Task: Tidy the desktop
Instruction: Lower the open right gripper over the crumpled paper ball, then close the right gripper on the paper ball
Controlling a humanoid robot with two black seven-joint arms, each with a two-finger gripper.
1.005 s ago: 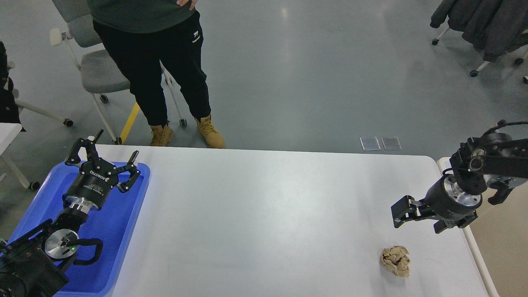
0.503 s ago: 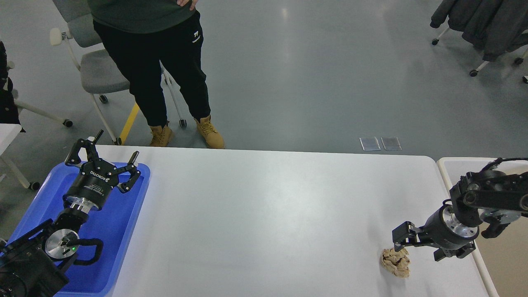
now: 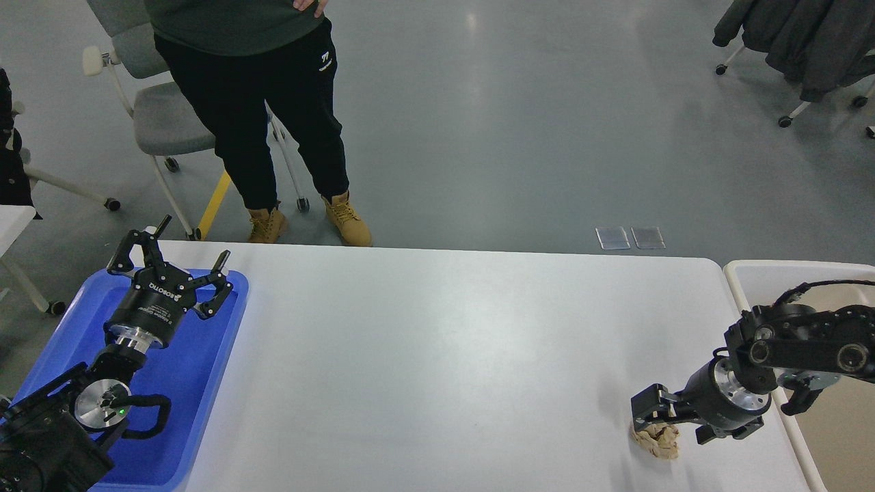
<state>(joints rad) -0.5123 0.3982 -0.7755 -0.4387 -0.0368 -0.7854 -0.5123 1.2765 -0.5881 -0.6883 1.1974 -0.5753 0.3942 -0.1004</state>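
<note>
head view: white table (image 3: 437, 355) spans the middle. blue tray (image 3: 198, 396) sits at its left end under the left gripper (image 3: 171, 263), fingers spread, holding nothing. right gripper (image 3: 649, 415), fingers apart, is moving down toward the crumpled tan paper ball (image 3: 660, 441) near the table's right front edge.

Desktop (image 3: 444, 342): smooth white laminate look, faint sheen. Tray (image 3: 198, 410), lower left: glossy blue plastic. Wad (image 3: 657, 441), lower right: crumpled tan paper, matt, rough creases. Both grippers (image 3: 174, 263) (image 3: 649, 410): matt black fingers, polished metal wrist rings. Bin (image 3: 742, 273), right edge: smooth cream plastic rim. Floor (image 3: 547, 137): grey, softly reflective.
</note>
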